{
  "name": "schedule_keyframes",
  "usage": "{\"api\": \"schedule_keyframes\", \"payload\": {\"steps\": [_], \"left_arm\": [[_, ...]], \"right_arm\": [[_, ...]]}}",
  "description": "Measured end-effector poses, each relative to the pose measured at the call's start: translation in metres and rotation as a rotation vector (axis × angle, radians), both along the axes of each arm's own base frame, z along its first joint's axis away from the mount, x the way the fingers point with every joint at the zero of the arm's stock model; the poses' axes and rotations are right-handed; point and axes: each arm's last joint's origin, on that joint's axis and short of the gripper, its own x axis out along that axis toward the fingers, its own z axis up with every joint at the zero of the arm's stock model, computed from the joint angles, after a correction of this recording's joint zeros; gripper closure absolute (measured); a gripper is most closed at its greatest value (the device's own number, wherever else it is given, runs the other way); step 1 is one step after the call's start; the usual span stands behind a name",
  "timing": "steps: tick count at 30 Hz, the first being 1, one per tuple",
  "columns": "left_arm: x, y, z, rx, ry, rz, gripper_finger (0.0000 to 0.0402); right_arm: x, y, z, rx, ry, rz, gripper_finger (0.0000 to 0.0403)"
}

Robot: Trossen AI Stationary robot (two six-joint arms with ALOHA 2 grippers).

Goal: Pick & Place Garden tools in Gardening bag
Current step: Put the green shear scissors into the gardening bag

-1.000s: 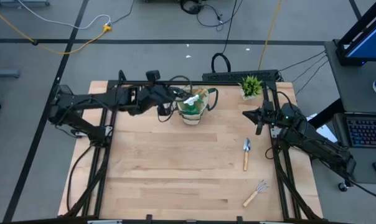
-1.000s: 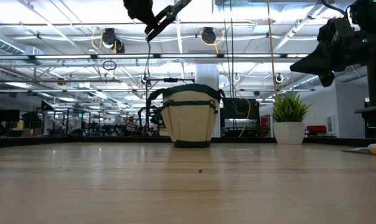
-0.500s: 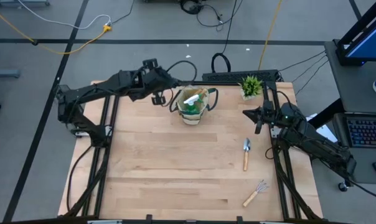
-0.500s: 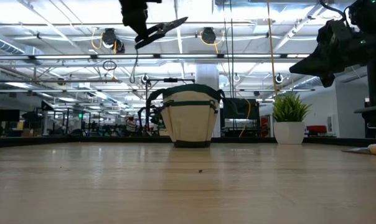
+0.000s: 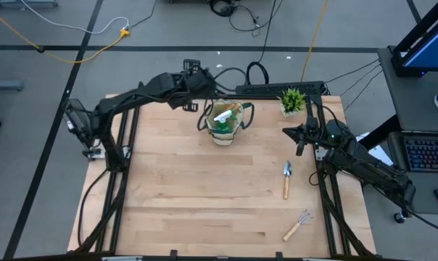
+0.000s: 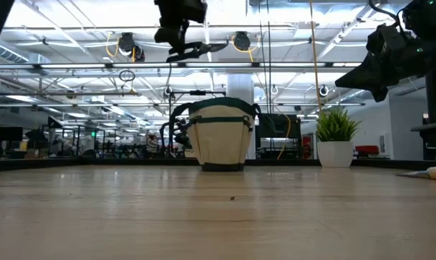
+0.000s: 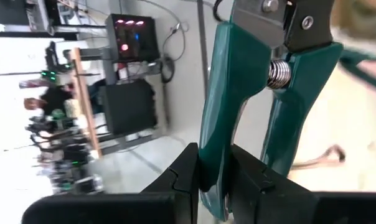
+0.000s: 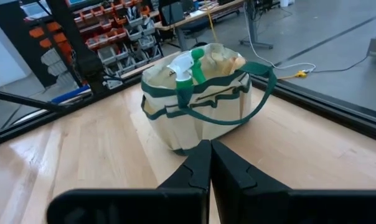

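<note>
My left gripper (image 5: 193, 90) is high above the table's far edge, just left of the beige gardening bag (image 5: 225, 122), shut on teal-handled pruning shears (image 6: 197, 49). The bag stands on its base on the table; it also shows in the right wrist view (image 8: 197, 102). A green spray bottle with a white nozzle (image 8: 187, 68) stands in it. A wooden-handled trowel (image 5: 286, 177) and a hand rake (image 5: 297, 225) lie flat on the table's right side. My right gripper (image 8: 210, 163) is shut and empty, hovering right of the bag and near the trowel. My left gripper pinches one teal handle of the shears (image 7: 214, 155) between its two fingers. The other handle (image 7: 281, 140) lies free beside one finger. The fingers come in at a slant, closer to sideways than straight down. The shears are lifted clear, about level, higher than the bag's top.
A small spiky potted plant (image 5: 292, 100) stands at the far right, behind my right gripper. A black bar (image 5: 277, 88) runs along the far edge behind the bag. Bare wood (image 5: 204, 196) lies across the middle and near side.
My left gripper has gone from beside the bag toward the table's far edge, carrying the shears. The shears have tipped from a steep slant to about level. My right arm has kept still.
</note>
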Motion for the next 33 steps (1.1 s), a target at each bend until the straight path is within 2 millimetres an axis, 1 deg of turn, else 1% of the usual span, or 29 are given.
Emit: {"api": "schedule_keyframes", "payload": {"steps": [4,9,18,23,27,33], "left_arm": [[0.01,0.007,-0.003,0.058,0.101,-0.01,0.0348],[0.018,0.012,-0.012,0.132,0.268,-0.028,0.0348],[0.024,0.013,-0.016,0.162,0.355,-0.086,0.0348],[0.031,0.008,-0.016,0.209,0.428,-0.144,0.0348],[0.039,0.002,-0.016,0.245,0.442,-0.18,0.0348],[0.047,-0.005,-0.024,0.269,0.535,-0.233,0.0348]], "right_arm": [[0.0,0.0,0.0,-0.003,0.001,0.001,0.0403],[0.0,0.0,0.0,-0.019,0.007,0.004,0.0403],[0.0,0.0,0.0,-0.031,0.012,0.007,0.0403],[0.0,0.0,0.0,-0.031,0.012,0.008,0.0403],[0.0,0.0,0.0,-0.043,0.016,0.01,0.0403],[0.0,0.0,0.0,-0.048,0.018,0.014,0.0403]]}}
